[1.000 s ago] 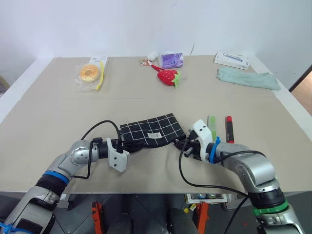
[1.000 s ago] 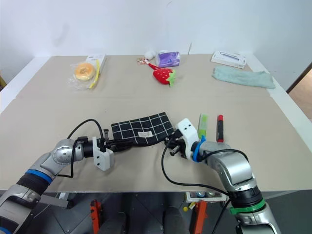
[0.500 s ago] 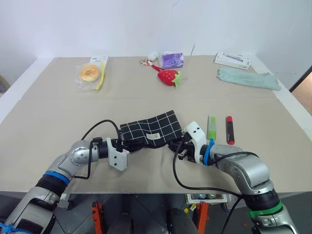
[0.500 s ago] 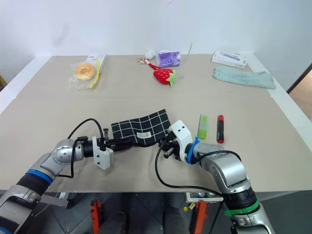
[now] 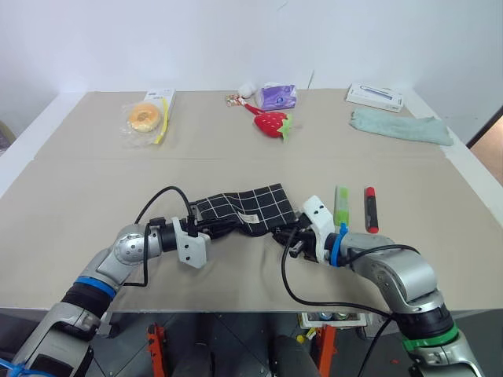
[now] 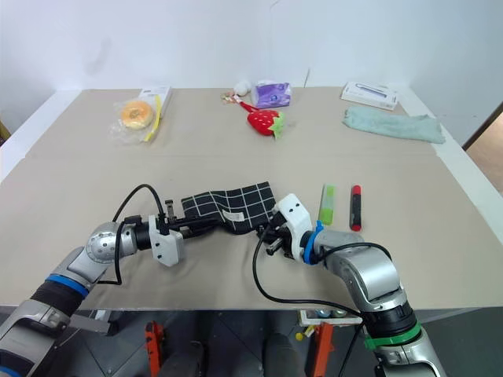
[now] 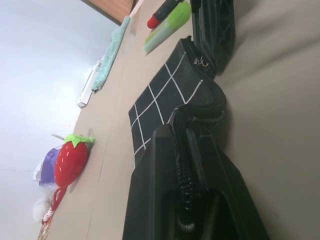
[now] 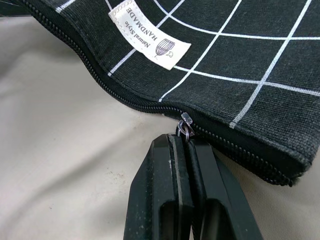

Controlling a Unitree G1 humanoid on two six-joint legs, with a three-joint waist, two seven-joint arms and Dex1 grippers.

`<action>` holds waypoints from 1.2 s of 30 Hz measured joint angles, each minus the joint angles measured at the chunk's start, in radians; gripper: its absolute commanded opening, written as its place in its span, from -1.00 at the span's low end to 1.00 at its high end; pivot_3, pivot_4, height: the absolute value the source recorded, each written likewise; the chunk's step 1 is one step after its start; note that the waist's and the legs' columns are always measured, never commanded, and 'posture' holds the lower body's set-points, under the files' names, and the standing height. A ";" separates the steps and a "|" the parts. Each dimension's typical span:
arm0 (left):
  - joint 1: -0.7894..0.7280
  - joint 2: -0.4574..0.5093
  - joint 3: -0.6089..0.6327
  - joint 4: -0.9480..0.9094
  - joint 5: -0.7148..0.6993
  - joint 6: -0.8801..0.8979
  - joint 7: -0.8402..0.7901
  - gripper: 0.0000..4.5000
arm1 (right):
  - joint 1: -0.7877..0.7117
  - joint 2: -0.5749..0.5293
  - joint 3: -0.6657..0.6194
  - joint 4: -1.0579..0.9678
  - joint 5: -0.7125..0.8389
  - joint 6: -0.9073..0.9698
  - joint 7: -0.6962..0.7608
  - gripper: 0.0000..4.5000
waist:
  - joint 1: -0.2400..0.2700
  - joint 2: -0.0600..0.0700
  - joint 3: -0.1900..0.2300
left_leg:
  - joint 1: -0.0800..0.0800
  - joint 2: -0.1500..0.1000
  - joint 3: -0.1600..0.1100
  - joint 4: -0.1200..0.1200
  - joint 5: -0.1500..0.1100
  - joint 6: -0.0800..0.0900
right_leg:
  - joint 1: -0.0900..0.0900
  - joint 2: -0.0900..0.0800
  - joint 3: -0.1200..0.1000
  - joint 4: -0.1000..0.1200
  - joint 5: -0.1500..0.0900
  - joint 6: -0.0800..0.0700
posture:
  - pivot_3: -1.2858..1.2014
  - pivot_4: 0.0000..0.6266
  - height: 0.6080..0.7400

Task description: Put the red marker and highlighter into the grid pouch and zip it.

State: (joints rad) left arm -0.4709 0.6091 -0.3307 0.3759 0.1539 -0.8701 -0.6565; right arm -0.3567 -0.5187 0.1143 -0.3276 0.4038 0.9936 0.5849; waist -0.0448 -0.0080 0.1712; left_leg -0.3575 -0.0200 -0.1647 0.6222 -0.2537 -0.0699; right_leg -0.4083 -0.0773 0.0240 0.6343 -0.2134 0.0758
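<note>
Grid pouch (image 5: 244,210) bunching, left end lifting since a second ago. Left gripper (image 5: 206,230) clamping left end; right gripper (image 8: 183,145) pinching zip pull. Zipper axis running between grippers. Highlighter (image 5: 341,206), red marker (image 5: 368,208) lying just right, outside.

The left hand (image 5: 206,230) covers the left end of the grid pouch (image 5: 245,208), so that end's edge cannot be made out. The zip pull cord past the slider (image 8: 184,125) is hidden between the right hand's (image 8: 181,145) pressed fingers. The print on the white box (image 5: 375,97) at the bench's (image 5: 78,188) far corner is too small to read.
</note>
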 measured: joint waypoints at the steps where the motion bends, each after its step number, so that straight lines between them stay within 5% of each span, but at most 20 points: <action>1: 0.005 0.000 0.001 -0.001 0.000 0.001 -0.001 -1.00 | 0.001 -0.009 -0.008 0.001 0.000 -0.001 0.000 -1.00 | 0.000 0.000 0.000 | 0.000 0.000 0.000 0.000 0.000 0.000 | 0.000 0.000 0.000 0.000 0.000 0.000 | 0.03 -0.52 1.00; 11: 0.018 -0.007 0.001 -0.011 0.000 0.002 -0.019 -1.00 | 0.022 -0.067 -0.032 -0.001 0.006 -0.016 0.029 -1.00 | 0.000 0.000 0.000 | 0.000 0.000 0.000 0.000 0.000 0.000 | 0.000 0.000 0.000 -0.001 0.000 0.000 | 0.03 -0.52 1.00; 24: 0.018 -0.027 0.022 -0.011 0.000 0.005 -0.017 -1.00 | -0.015 0.079 0.075 -0.097 0.042 0.086 -0.022 -1.00 | -0.001 0.000 0.000 | -0.001 0.000 0.000 0.000 0.000 0.000 | 0.000 0.000 0.000 -0.001 0.000 0.000 | 0.03 -0.52 1.00; 36: 0.022 -0.038 0.025 -0.010 0.002 0.005 -0.019 -1.00 | -0.043 -0.050 0.086 -0.012 -0.042 -0.018 0.001 -1.00 | 0.000 0.000 0.000 | -0.002 0.000 -0.001 0.001 0.000 0.000 | 0.000 0.000 0.000 -0.001 0.001 0.001 | 0.03 -0.52 1.00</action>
State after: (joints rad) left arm -0.4489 0.5713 -0.3058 0.3657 0.1560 -0.8648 -0.6750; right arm -0.3999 -0.5692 0.2005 -0.3400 0.3617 0.9760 0.5863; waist -0.0444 -0.0084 0.1714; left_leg -0.3592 -0.0203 -0.1655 0.6236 -0.2536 -0.0699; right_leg -0.4085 -0.0772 0.0236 0.6328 -0.2126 0.0764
